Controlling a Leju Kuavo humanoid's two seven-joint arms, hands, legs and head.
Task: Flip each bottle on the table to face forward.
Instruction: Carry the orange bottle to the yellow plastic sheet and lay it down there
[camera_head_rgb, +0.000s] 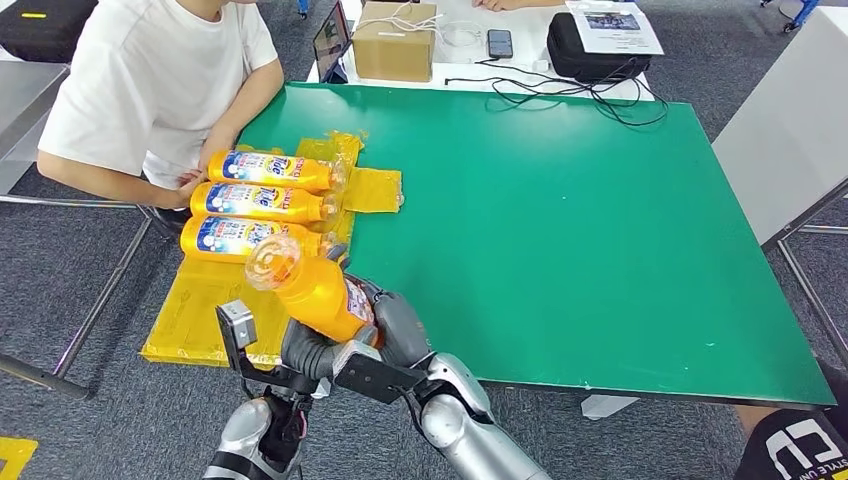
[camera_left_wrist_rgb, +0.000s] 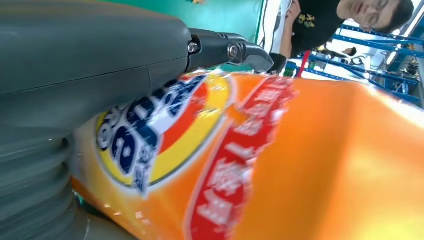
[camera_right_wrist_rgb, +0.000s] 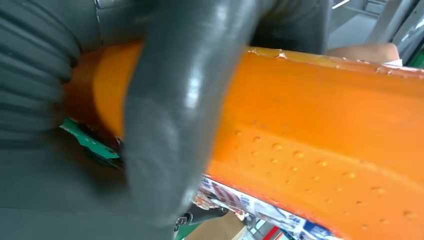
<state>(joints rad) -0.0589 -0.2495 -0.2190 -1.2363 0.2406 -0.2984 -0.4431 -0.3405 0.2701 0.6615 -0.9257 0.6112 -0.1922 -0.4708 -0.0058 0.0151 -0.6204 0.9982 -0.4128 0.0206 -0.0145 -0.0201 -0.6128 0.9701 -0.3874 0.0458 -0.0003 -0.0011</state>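
— Both hands on it? 
— Yes. Left hand and right hand are wrapped around the orange bottle, lifted off the green counter, its clear cap tilted up and away from the hands.
— Which side faces forward? 
— Hard to say; the left wrist view is blurred, though a label shows under the thumb.
— And the rest? 
— Three bottles lie side by side just beyond the hands, on yellow sheeting, labels up, near a person.
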